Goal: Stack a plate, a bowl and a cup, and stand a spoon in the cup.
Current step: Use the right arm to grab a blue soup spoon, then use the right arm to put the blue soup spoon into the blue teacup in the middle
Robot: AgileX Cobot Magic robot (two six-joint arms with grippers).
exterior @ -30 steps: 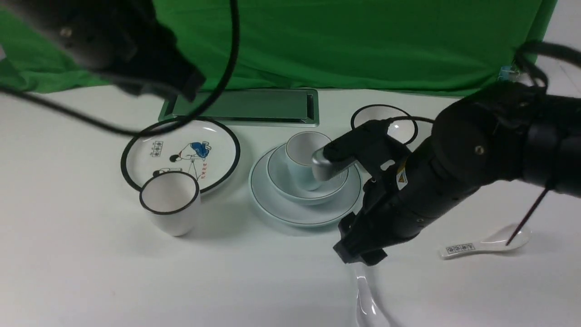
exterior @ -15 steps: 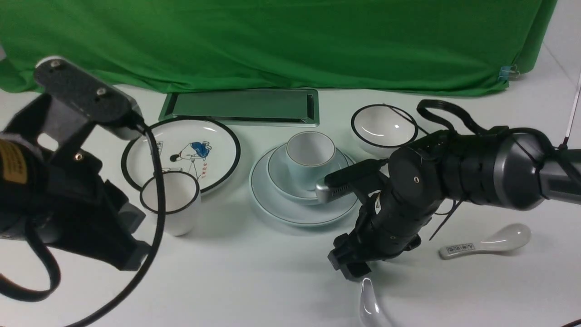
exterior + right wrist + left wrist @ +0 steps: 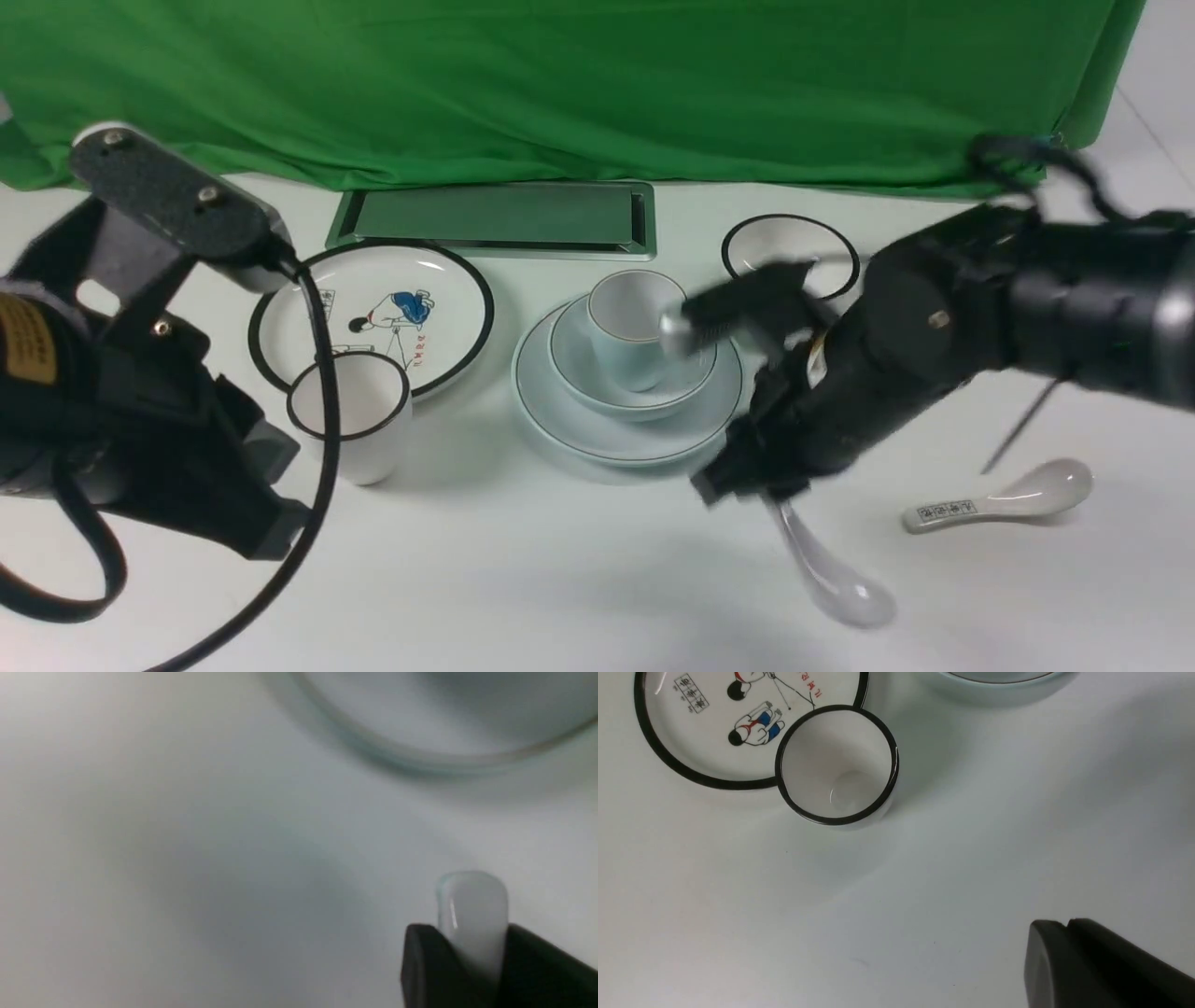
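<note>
The pale blue cup (image 3: 635, 327) stands in the shallow bowl (image 3: 583, 378), which sits on the plain plate (image 3: 597, 439) at the table's middle. My right gripper (image 3: 747, 485) is shut on the handle of the plain white spoon (image 3: 826, 574), just in front and to the right of the stack. The spoon's bowl end hangs down to the right. In the right wrist view the handle end (image 3: 472, 905) sticks out between the jaws of the right gripper (image 3: 472, 952), with the plate's blurred rim (image 3: 397, 758) beyond. My left gripper (image 3: 1066, 926) is shut and empty, low at the left (image 3: 275, 532).
A black-rimmed cartoon plate (image 3: 373, 313) and a black-rimmed white cup (image 3: 350, 420) stand at the left. A black-rimmed bowl (image 3: 789, 252) is behind the right arm. A patterned spoon (image 3: 999, 499) lies at the right. A metal hatch (image 3: 499, 219) and green cloth are at the back.
My right gripper has risen toward the stack with the plain spoon, which swung up off the table's front. My left arm came down from the upper left and now holds still.
</note>
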